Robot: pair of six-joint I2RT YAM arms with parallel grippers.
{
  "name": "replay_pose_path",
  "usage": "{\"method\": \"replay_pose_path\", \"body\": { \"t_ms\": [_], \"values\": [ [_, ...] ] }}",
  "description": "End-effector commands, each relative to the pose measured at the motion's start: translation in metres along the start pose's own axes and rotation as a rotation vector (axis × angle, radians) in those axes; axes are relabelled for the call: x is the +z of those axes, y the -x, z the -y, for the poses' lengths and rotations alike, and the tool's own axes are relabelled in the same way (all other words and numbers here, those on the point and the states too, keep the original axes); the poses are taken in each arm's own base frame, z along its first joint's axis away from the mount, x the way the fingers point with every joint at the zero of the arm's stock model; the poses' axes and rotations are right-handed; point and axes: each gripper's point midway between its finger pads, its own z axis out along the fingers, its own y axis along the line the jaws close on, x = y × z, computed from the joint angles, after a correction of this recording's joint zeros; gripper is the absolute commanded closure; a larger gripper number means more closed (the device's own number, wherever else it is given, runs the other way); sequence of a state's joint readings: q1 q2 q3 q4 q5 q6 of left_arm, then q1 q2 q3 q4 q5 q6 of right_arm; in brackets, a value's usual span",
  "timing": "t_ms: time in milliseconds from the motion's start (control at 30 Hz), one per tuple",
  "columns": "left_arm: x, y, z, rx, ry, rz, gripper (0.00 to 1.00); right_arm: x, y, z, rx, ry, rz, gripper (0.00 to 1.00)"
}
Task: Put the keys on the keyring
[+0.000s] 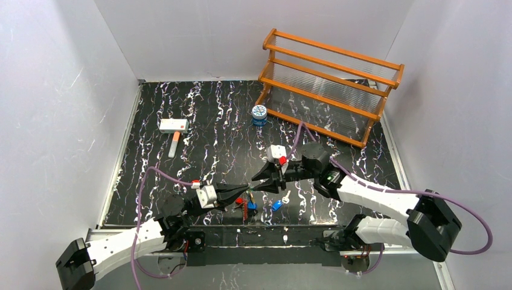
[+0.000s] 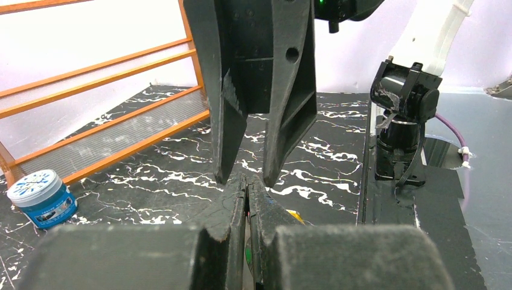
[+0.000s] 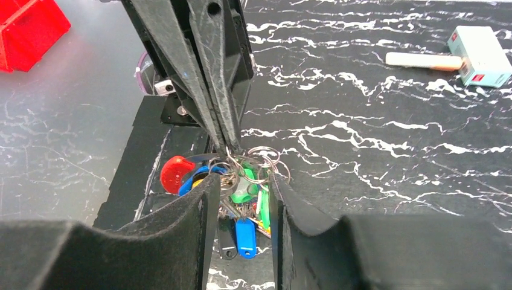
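Note:
My left gripper is shut on the thin silvery keyring. A bunch of keys hangs under it, with red, green and blue pieces. My right gripper stands open just in front of the bunch, one finger on each side, and nothing is pinched between them. In the left wrist view its fingers hang apart over my shut left gripper. A loose blue-headed key lies on the table to the right.
An orange wire rack stands at the back right, with a small blue-and-white tin in front of it. A white block with a pale handle lies at the back left. The black base strip runs along the near edge.

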State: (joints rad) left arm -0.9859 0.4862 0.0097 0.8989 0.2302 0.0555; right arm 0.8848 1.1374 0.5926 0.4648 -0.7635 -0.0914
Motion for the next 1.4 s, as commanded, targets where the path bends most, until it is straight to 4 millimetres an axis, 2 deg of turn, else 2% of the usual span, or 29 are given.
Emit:
{"method": "replay_pose_path", "body": {
  "t_ms": [0, 200, 400, 533, 600, 667, 800, 900, 967, 1000, 1033, 1100, 1233, 1367],
  "values": [
    [-0.003, 0.006, 0.003, 0.007, -0.008, 0.053, 1.0, 0.009, 0.018, 0.001, -0.011, 0.033, 0.062, 0.58],
    [-0.002, 0.007, 0.003, 0.007, -0.011, 0.053, 1.0, 0.014, 0.019, -0.002, 0.026, 0.071, 0.082, 0.62],
    [-0.002, 0.006, 0.003, 0.007, -0.009, 0.048, 1.0, 0.018, 0.02, -0.004, 0.059, 0.097, 0.104, 0.71],
    [-0.002, 0.007, 0.002, 0.007, -0.006, 0.051, 1.0, 0.02, 0.014, -0.002, 0.07, 0.098, 0.08, 0.84],
    [-0.002, 0.007, 0.002, 0.007, -0.004, 0.053, 1.0, 0.02, 0.011, -0.001, 0.068, 0.094, 0.068, 0.87],
    [-0.003, 0.007, 0.001, 0.007, 0.001, 0.053, 1.0, 0.019, 0.01, -0.001, 0.062, 0.091, 0.061, 0.98],
    [-0.002, 0.009, 0.0, 0.008, 0.007, 0.057, 1.0, 0.016, 0.011, 0.001, 0.033, 0.07, 0.042, 0.99],
    [-0.002, 0.008, -0.005, 0.022, 0.031, 0.048, 0.76, 0.011, 0.003, 0.011, 0.025, -0.001, -0.041, 0.99],
    [-0.002, 0.002, -0.01, 0.034, 0.055, 0.016, 0.65, 0.006, -0.006, 0.019, 0.023, -0.043, -0.122, 0.99],
    [-0.003, -0.007, -0.012, 0.04, 0.061, -0.023, 0.61, 0.003, -0.01, 0.022, 0.026, -0.06, -0.165, 0.99],
    [0.0, -0.004, -0.014, 0.051, 0.067, -0.037, 0.59, -0.001, -0.015, 0.025, 0.02, -0.076, -0.21, 0.99],
    [0.001, -0.014, -0.017, 0.072, 0.069, -0.112, 0.56, -0.007, -0.025, 0.027, 0.042, -0.093, -0.302, 0.99],
    [-0.001, -0.037, -0.022, 0.123, 0.055, -0.287, 0.56, -0.018, -0.038, 0.032, 0.111, -0.123, -0.457, 0.99],
    [-0.004, -0.049, -0.023, 0.158, 0.03, -0.398, 0.58, -0.025, -0.048, 0.029, 0.15, -0.122, -0.578, 0.99]
  ]
}}
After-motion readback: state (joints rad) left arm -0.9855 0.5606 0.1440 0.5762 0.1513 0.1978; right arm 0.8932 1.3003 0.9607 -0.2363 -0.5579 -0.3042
